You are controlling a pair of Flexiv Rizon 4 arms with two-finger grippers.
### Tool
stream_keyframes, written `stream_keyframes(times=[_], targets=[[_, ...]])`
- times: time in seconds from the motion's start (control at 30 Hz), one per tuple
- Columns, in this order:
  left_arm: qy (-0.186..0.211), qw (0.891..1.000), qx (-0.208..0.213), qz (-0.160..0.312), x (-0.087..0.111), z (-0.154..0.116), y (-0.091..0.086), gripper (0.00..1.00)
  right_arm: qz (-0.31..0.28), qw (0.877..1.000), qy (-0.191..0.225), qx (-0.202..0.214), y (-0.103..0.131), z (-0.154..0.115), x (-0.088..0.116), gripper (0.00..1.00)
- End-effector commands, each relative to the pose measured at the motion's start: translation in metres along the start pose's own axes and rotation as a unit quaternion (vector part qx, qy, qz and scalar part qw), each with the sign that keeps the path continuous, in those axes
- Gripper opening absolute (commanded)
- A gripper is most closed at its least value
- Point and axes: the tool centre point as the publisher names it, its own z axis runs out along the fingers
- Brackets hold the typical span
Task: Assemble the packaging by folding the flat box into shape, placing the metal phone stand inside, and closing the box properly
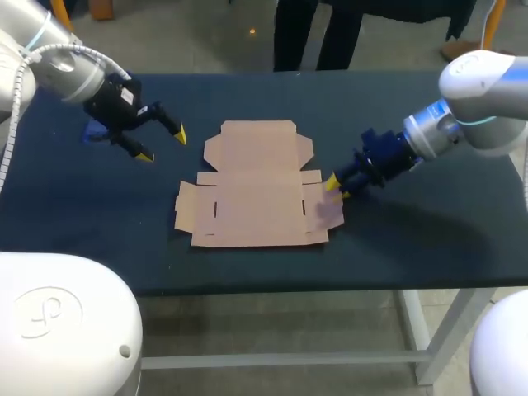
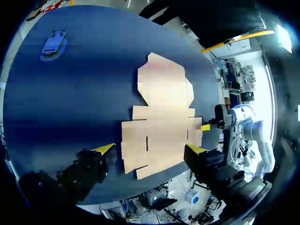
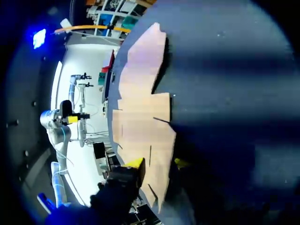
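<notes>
While the flat box [image 1: 252, 194] lies spread out at the middle of the table [image 1: 429, 239], not a single panel is folded up yet. Nearest the robot, its front panel and slotted side flaps sit flush on the dark top. Just at its right edge, the right gripper [image 1: 338, 188] is down low. Its fingers are parted, and the right wrist view shows the flap's rim between them, not pinched. Farther back on the other side, the left gripper [image 1: 162, 146] hovers spread wide above bare table, apart from the card. Beyond it, toward the far left, the blue phone stand [image 2: 54, 44] sits on its own. The card looks light and thin, stiff across its panels, and it will likely skate on the smooth top and give at the creases. The best hold looks like a flap's free edge, pinched near the crease, with the other arm pinning the base.
</notes>
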Motion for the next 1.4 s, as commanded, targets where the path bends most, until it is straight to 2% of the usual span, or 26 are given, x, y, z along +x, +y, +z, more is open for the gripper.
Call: stream_keyframes(times=[0.03,0.4,0.57,0.63,0.73,0.93,1.0,1.1,1.2,1.27,1.33,1.4], targets=[[-0.001,1.0,-0.001,-0.001,0.001,0.0,-0.001,1.0,0.002,1.0,0.001,0.006,0.003,-0.009,-0.001,1.0],[0.003,1.0,0.01,0.0,0.004,-0.003,-0.005,1.0,-0.018,0.999,-0.033,0.015,0.004,-0.05,0.008,1.0],[0.005,1.0,0.01,-0.001,0.005,0.0,-0.007,1.0,-0.019,0.999,-0.03,0.037,0.001,-0.039,0.008,0.96],[0.004,1.0,0.009,-0.002,0.005,0.0,-0.008,1.0,-0.013,0.999,-0.024,0.043,0.0,-0.034,0.005,0.88],[0.003,1.0,0.008,-0.003,0.005,0.0,-0.009,1.0,-0.007,0.999,-0.023,0.047,-0.001,-0.03,0.003,0.82],[0.001,1.0,0.006,-0.004,0.003,0.0,-0.011,1.0,-0.001,0.999,-0.019,0.05,-0.002,-0.029,0.001,0.59],[0.001,1.0,0.006,-0.004,0.001,-0.001,-0.012,1.0,-0.001,0.999,-0.024,0.043,0.0,-0.036,0.001,0.52],[0.0,1.0,0.016,0.007,-0.002,-0.004,-0.013,1.0,-0.012,0.998,-0.044,0.033,0.003,-0.051,0.003,0.47],[0.006,1.0,0.021,0.012,-0.008,-0.003,-0.017,1.0,-0.035,0.997,-0.063,0.014,0.006,-0.066,0.005,0.31],[0.006,1.0,0.024,0.014,-0.011,-0.001,-0.02,1.0,-0.043,0.997,-0.069,-0.001,0.008,-0.076,0.004,0.12],[0.002,0.999,0.028,0.02,-0.013,0.0,-0.022,1.0,-0.05,0.996,-0.078,-0.013,0.009,-0.084,0.005,0.01],[-0.004,0.999,0.032,0.022,-0.014,0.0,-0.024,1.0,-0.061,0.994,-0.087,-0.022,0.011,-0.09,0.007,0.0]])
